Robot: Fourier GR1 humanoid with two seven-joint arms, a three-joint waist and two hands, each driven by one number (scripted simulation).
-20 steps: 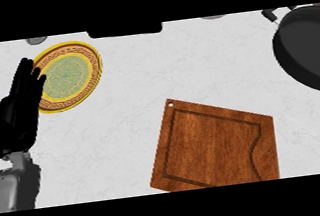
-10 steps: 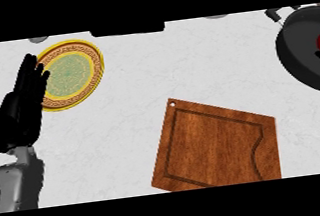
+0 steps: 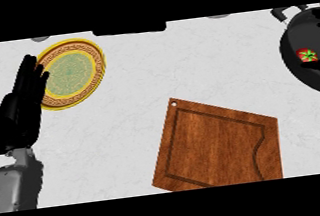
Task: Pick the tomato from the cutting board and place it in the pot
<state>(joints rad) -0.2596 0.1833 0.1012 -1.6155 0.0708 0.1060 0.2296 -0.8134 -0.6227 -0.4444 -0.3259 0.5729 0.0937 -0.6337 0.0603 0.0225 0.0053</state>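
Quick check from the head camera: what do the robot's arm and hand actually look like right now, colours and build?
Only one forearm shows, at the view's left. The left hand is plain matte black, with long slim fingers and a black wrist section below it. The forearm is a grey, rounded shell with a darker panel and a small round fitting near its lower end. No cables or markings are visible. The right hand shows only as black fingers at the far right edge, above the pot.

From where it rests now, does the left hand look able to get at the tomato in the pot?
Probably not. The left hand rests open at the far left beside the plate, while the tomato lies inside the pot at the far right, past the cutting board.
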